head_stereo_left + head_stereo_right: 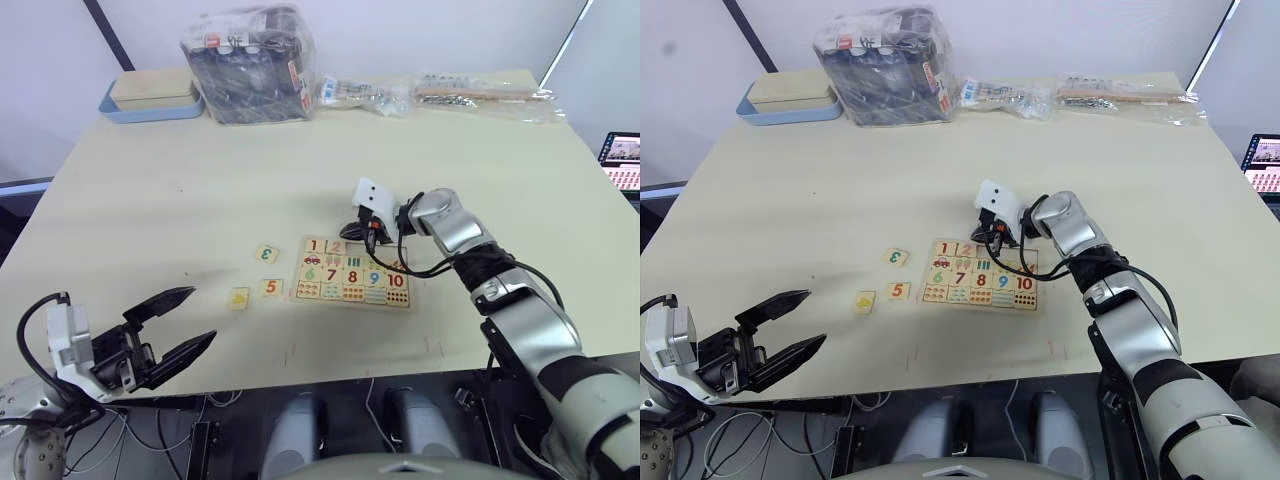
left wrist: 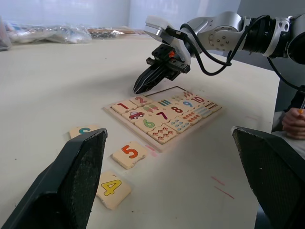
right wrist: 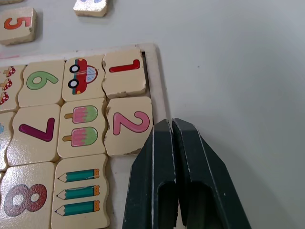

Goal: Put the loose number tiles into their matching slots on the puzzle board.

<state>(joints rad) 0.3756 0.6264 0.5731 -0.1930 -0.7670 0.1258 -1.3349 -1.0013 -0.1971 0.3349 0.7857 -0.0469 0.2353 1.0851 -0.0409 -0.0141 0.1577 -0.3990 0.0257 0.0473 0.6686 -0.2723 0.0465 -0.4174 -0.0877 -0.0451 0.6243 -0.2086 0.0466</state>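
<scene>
Board: flat rectangular pale-wood puzzle board [image 1: 354,274] lies on the cream worktop [image 1: 200,190], its grid filled with coloured numbers and counting pictures.
Placed tiles: red 1 tile [image 3: 124,72] and pink 2 tile [image 3: 128,126] sit in the top row; the slot after the 2 is bare.
Loose tiles: green 3 tile [image 1: 267,254], orange 5 tile [image 1: 270,288] and yellow 4 tile [image 2: 113,189] lie on the worktop just beside the board's left end, apart from each other.
Right hand: right hand [image 3: 172,125] is at the board's far edge, fingers pressed together with nothing between them, tips just beside the 2 tile.
Left hand: left hand [image 1: 188,318] hovers near the worktop's front edge, well apart from the board, black fingers spread wide and empty.
Far edge: blue-rimmed box [image 1: 152,98] and plastic-wrapped dark bundle [image 1: 250,64].
</scene>
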